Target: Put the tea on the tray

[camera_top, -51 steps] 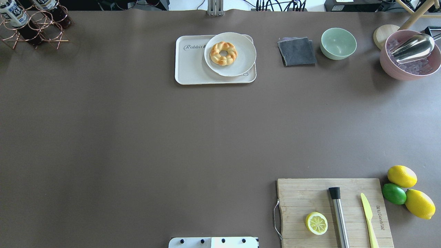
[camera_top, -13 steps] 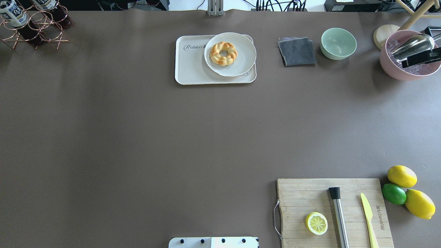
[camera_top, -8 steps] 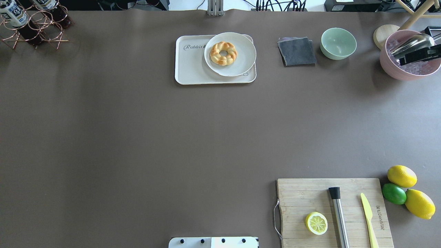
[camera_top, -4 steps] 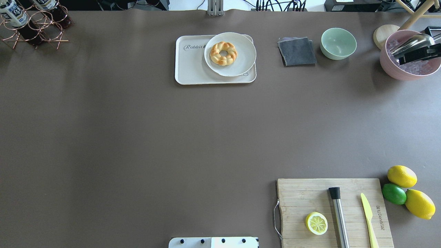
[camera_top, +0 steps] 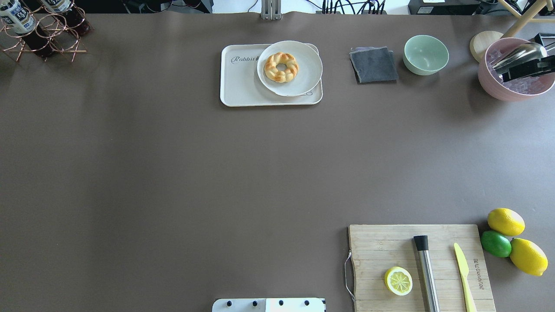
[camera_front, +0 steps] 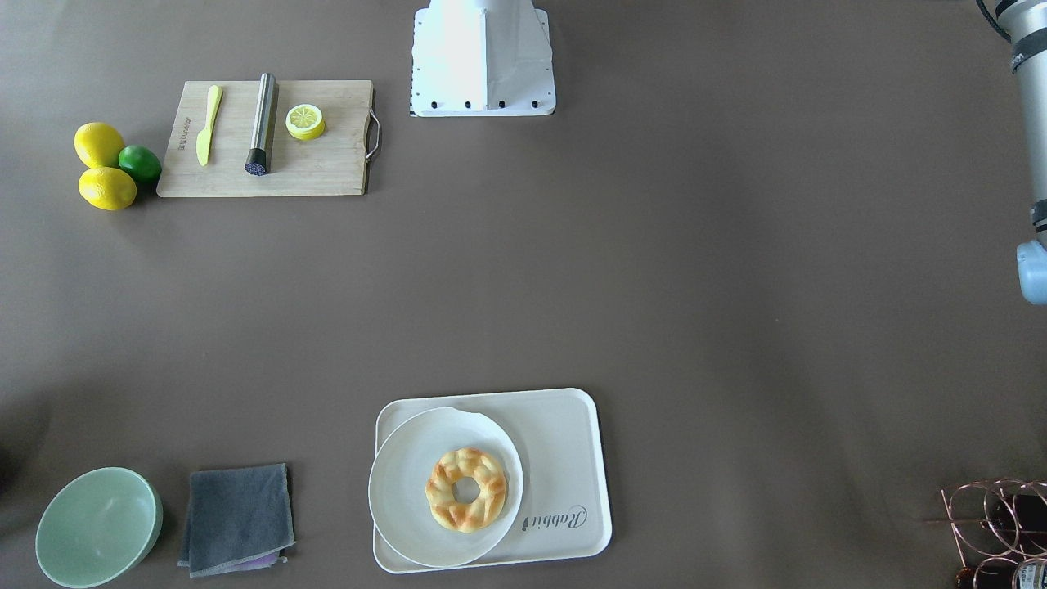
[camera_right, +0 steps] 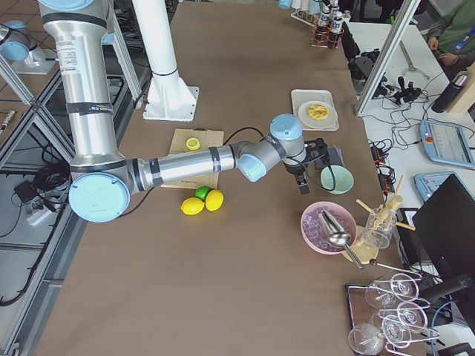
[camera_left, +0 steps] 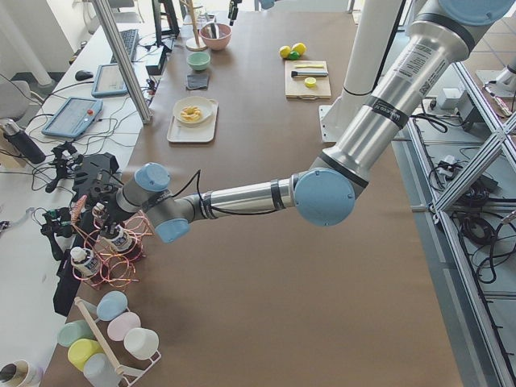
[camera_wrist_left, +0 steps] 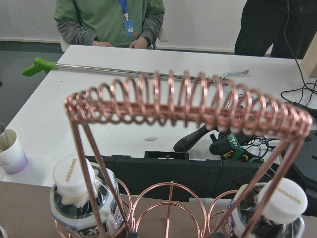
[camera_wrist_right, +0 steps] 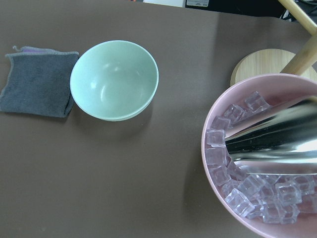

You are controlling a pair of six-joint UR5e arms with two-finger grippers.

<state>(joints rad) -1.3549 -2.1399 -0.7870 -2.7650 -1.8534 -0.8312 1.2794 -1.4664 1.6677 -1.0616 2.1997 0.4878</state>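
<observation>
**Left wrist-mounted view says it all: the tea is caged in wire**

So the tea [camera_wrist_left: 74, 194] sits upright in a copper rack [camera_wrist_left: 188, 106] with a second bottle [camera_wrist_left: 285, 203] next to it. That's way off to the robot's left of the tray [camera_top: 238, 82], at the table corner. The left gripper [camera_left: 98, 201] hovers right at the rack, its fingers about half open. Only the side camera catches it. The right gripper [camera_right: 303, 178] is wide open, parked high up well to the right of the tray, holding nothing that I can see.

What I'd worry about:
- The rack's coil handle runs across the top, above the caps. Come in carelessly and a finger hooks the wire.
- The rack looks light. A crooked pull could probably drag or tip the whole thing, neighbour bottle included.
- Smooth plastic bottle, so a shallow pinch could let it slide.
- The plate [camera_top: 305, 65] with the doughnut [camera_top: 281, 67] hogs the tray's right side and overhangs the rim. Only the strip by the script is bare. Set down sloppy and the bottle lands on the plate edge or the rim and topples.

The grey cloth [camera_top: 373, 65], green bowl [camera_top: 426, 54] and pink ice bowl [camera_top: 488, 80] all sit right of the tray. The cutting board [camera_top: 377, 242] is on the robot's side of it. None of them lies between rack and tray.
</observation>
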